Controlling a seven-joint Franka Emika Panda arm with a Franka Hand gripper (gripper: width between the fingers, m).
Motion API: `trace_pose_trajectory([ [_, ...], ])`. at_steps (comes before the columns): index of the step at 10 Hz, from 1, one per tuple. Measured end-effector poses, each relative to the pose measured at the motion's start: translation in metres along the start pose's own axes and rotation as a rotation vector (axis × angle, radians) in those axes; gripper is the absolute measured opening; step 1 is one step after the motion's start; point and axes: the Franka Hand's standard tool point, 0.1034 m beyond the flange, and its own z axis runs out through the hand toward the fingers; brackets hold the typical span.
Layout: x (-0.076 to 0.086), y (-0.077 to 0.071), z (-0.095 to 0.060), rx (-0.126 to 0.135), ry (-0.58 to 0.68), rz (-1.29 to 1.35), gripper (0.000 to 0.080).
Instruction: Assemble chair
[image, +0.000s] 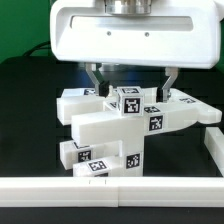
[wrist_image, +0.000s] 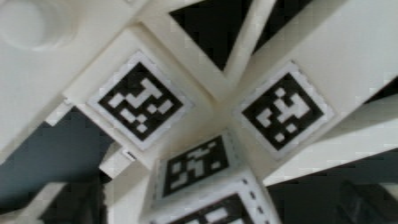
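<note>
The chair (image: 115, 130), a blocky cluster of white tagged parts, sits on the dark table just beyond the near white rail (image: 110, 188). Directly above it hangs the gripper (image: 130, 80), fingers spread wide, holding nothing.

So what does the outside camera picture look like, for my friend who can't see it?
A white robot gripper hangs open just above a blocky white chair made of joined parts with black-and-white square tags. The chair sits on a black table, with a long white rail in front.
</note>
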Motion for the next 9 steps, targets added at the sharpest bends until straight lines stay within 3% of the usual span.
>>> trace_pose_trajectory([
  [4,-0.0013,-0.0013,0.0015,-0.011,-0.002,-0.296,0.0645],
  [5,-0.0013,-0.001,0.0017,-0.011,-0.002,-0.323,0.0539],
  [6,-0.0014,-0.001,0.0018,-0.01,-0.002,-0.316,0.0539],
  [7,-0.0015,-0.0008,0.002,-0.01,-0.003,-0.316,0.0348],
  [8,-0.0015,-0.0009,0.002,-0.01,-0.003,-0.304,0.0285],
  [9,-0.0015,-0.0009,0.002,-0.01,-0.002,-0.289,0.0285],
])
